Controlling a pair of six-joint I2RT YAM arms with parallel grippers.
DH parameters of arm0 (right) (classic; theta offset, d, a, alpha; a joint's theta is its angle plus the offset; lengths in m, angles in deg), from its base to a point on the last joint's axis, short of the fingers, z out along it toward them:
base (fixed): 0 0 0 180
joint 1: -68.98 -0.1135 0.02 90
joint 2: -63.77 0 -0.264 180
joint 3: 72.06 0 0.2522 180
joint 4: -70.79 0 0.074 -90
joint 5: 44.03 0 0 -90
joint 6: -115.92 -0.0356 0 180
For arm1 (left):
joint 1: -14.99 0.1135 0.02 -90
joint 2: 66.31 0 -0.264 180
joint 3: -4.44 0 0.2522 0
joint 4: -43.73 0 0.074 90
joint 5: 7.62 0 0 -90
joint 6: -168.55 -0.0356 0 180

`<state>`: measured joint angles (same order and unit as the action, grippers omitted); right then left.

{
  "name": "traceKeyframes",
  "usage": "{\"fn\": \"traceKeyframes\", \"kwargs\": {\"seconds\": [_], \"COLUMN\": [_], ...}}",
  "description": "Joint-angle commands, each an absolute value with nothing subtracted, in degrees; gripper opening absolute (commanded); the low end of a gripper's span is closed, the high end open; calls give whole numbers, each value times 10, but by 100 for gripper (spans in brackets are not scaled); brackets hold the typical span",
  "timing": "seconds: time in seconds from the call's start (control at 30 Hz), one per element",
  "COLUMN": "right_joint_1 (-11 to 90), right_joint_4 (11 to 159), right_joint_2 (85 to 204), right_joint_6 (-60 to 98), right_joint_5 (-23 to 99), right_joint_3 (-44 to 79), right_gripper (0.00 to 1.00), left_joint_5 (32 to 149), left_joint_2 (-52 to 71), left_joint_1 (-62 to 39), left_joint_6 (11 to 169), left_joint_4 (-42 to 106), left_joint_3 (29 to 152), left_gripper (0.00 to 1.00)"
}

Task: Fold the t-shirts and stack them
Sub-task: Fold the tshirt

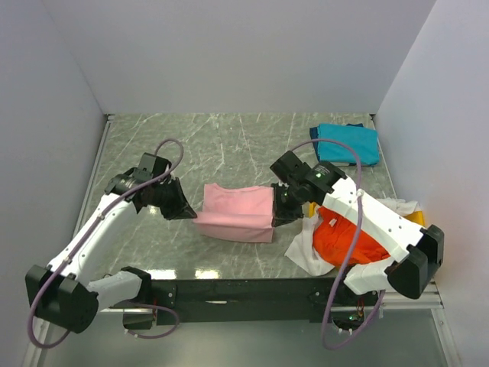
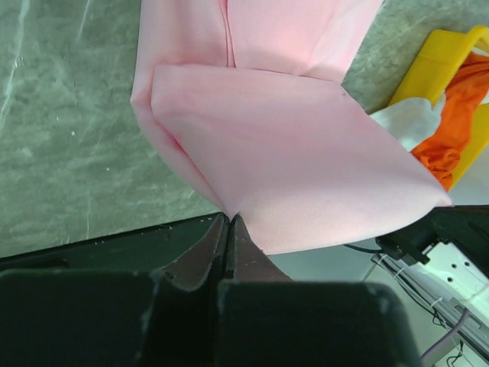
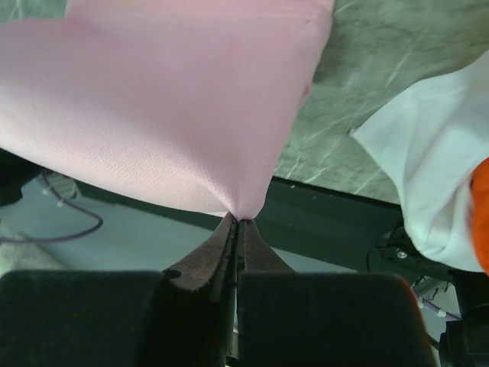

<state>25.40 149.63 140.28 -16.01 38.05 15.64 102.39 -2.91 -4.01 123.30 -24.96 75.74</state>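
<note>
A light pink t-shirt (image 1: 237,212) hangs folded between both arms over the middle of the table. My left gripper (image 1: 191,212) is shut on its left corner, and in the left wrist view (image 2: 229,215) the cloth (image 2: 290,145) runs out from the tips. At the shirt's right corner my right gripper (image 1: 276,218) is shut on the pink cloth (image 3: 160,107), pinched at the tips (image 3: 239,220). A teal-blue t-shirt (image 1: 348,142) lies folded at the back right. An orange-red t-shirt (image 1: 344,241) and a white t-shirt (image 1: 306,248) lie crumpled at the front right.
A yellow tray (image 2: 435,61) holds the orange-red and white cloth at the right front. White walls close in the table on the left, back and right. The black front rail (image 1: 244,290) runs between the arm bases.
</note>
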Motion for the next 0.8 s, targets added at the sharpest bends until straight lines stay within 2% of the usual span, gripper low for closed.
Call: {"fn": "traceKeyframes", "kwargs": {"seconds": [0.0, 0.3, 0.77], "right_joint_1": [279, 338, 387], "right_joint_4": [1489, 1456, 1443], "right_joint_2": [1413, 1470, 1599], "right_joint_6": [-155, -104, -40], "right_joint_5": [425, 432, 449], "right_joint_3": [184, 219, 334], "right_gripper": [0, 0, 0], "left_joint_5": [1015, 1009, 1063], "left_joint_2": [5, 94, 217], "left_joint_1": [-37, -23, 29], "left_joint_6": [1210, 1156, 1115], "left_joint_4": [-204, -171, -113], "left_joint_3": [788, 842, 883], "left_gripper": [0, 0, 0]}}
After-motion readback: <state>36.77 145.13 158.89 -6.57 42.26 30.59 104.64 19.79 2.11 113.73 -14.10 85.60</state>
